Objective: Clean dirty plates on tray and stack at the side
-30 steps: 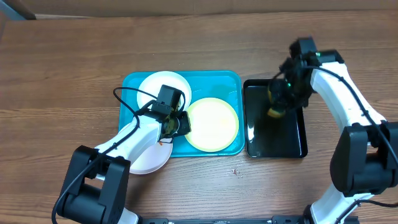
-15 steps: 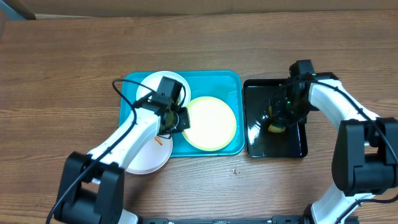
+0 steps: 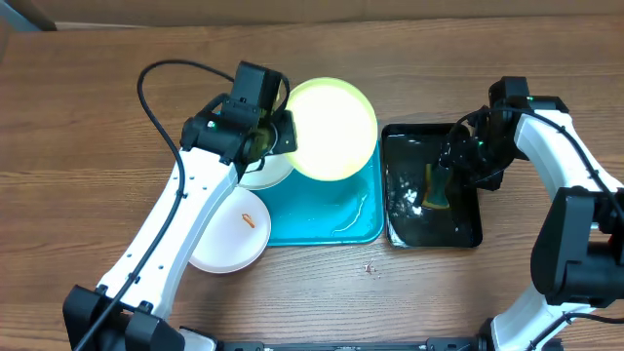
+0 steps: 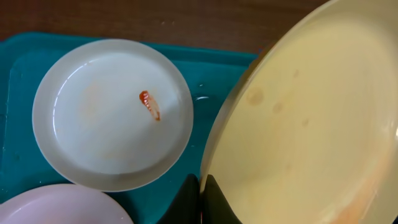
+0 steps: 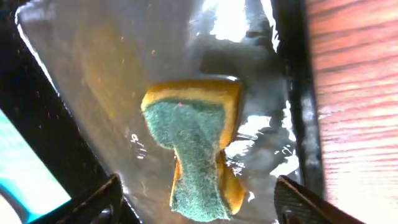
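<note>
My left gripper (image 3: 281, 138) is shut on the rim of the pale yellow-green plate (image 3: 333, 127), which it holds tilted above the back edge of the turquoise tray (image 3: 331, 219). In the left wrist view the closed fingertips (image 4: 214, 198) pinch that plate (image 4: 311, 118) at its edge. A white plate (image 3: 261, 174) lies in the tray, partly under the left arm. Another white plate (image 3: 226, 244) with an orange smear lies over the tray's front left corner and also shows in the left wrist view at the lower left (image 4: 112, 115). My right gripper (image 5: 202, 208) is open over a sponge.
A black tray (image 3: 458, 232) with water in it stands to the right of the turquoise tray. A yellow and green sponge (image 5: 196, 149) lies in it, loose between my right fingers. Bare wooden table (image 3: 97, 117) surrounds both trays. A black cable (image 3: 146, 88) loops off the left arm.
The left gripper has lifted the yellow-green plate off the tray and carried it up and back. The right gripper has opened and let the sponge go in the black tray.
</note>
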You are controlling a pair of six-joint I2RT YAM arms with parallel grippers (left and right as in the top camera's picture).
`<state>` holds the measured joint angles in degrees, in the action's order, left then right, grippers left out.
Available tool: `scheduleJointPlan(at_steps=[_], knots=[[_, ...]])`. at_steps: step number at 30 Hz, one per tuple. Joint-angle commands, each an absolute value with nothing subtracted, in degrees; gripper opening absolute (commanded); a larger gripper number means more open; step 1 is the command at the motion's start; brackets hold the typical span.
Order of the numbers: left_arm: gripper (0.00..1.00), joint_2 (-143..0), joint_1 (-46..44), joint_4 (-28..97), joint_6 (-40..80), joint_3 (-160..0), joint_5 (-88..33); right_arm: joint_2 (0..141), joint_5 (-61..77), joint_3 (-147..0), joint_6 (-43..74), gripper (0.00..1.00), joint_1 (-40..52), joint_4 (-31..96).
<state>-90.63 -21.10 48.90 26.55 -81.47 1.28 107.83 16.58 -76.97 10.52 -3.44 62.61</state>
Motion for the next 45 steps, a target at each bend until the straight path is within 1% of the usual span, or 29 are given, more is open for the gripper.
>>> scheduleJointPlan(at_steps=[1, 6, 7, 8, 9, 13, 14, 15, 17, 21, 22, 24, 27, 33, 38, 40, 42, 45], knots=[[0.04, -89.5, -25.9, 48.2, 25.3, -85.1, 7.0, 107.0, 17.8, -78.5, 11.9, 0.82, -5.0, 61.6], [0.04, -90.5, -34.4, 44.3, 25.3, -85.1, 16.7, 107.0, 30.8, -84.0, 12.4, 0.87, -14.0, 61.2], [0.04, -91.0, -36.4, 43.1, 25.2, -85.1, 18.9, 107.0, 32.3, -84.6, 12.4, 0.9, -15.9, 61.2], [0.04, -91.6, -38.0, 42.0, 25.2, -85.1, 20.8, 107.0, 32.8, -84.7, 12.4, 0.93, -17.2, 61.2], [0.04, -92.2, -39.6, 41.0, 24.8, -85.1, 22.6, 107.0, 32.6, -84.7, 12.4, 0.99, -18.9, 61.4], [0.04, -95.4, -45.6, 35.6, 19.8, -85.1, 29.7, 107.0, 28.4, -84.7, 12.4, 1.0, -23.3, 60.8], [0.04, -96.3, -47.2, 34.0, 17.1, -85.1, 32.1, 107.0, 26.9, -84.7, 12.4, 1.0, -24.4, 60.4], [0.04, -97.4, -49.6, 32.0, 12.7, -85.1, 37.2, 107.0, 25.4, -84.7, 12.4, 1.0, -25.3, 60.1], [0.04, -98.4, -51.9, 30.3, 8.6, -85.1, 44.0, 107.0, 23.9, -84.7, 12.4, 1.0, -26.1, 59.6], [0.04, -101.5, -58.2, 22.7, -5.8, -85.1, 64.2, 107.0, 22.3, -84.7, 12.4, 1.0, -27.1, 58.3], [0.04, -102.4, -59.5, 19.8, -10.2, -85.1, 68.0, 107.0, 22.3, -84.7, 12.4, 1.0, -27.1, 58.0], [0.04, -103.6, -61.6, 15.2, -17.0, -85.1, 71.9, 107.0, 22.3, -84.7, 12.4, 1.0, -27.1, 57.7], [0.04, -104.2, -63.5, 11.6, -21.4, -85.1, 72.6, 107.0, 22.3, -84.7, 12.4, 1.0, -27.1, 57.2], [0.04, -104.2, -64.3, 7.4, -21.7, -85.1, 75.4, 107.0, 22.3, -84.7, 12.4, 1.0, -27.1, 57.3], [0.04, -104.2, -64.2, 5.0, -21.1, -85.1, 75.4, 107.0, 22.3, -84.7, 12.4, 1.0, -27.1, 57.3], [0.04, -104.2, -64.1, 5.3, -18.1, -85.1, 75.4, 107.0, 22.3, -84.7, 12.4, 1.0, -27.1, 57.3], [0.04, -104.2, -63.6, 9.2, -11.7, -85.1, 73.5, 107.0, 22.3, -84.7, 12.4, 1.0, -27.1, 57.3], [0.04, -104.2, -62.8, 16.7, -5.7, -85.1, 65.5, 107.0, 22.3, -84.7, 12.4, 1.0, -27.1, 57.3]])
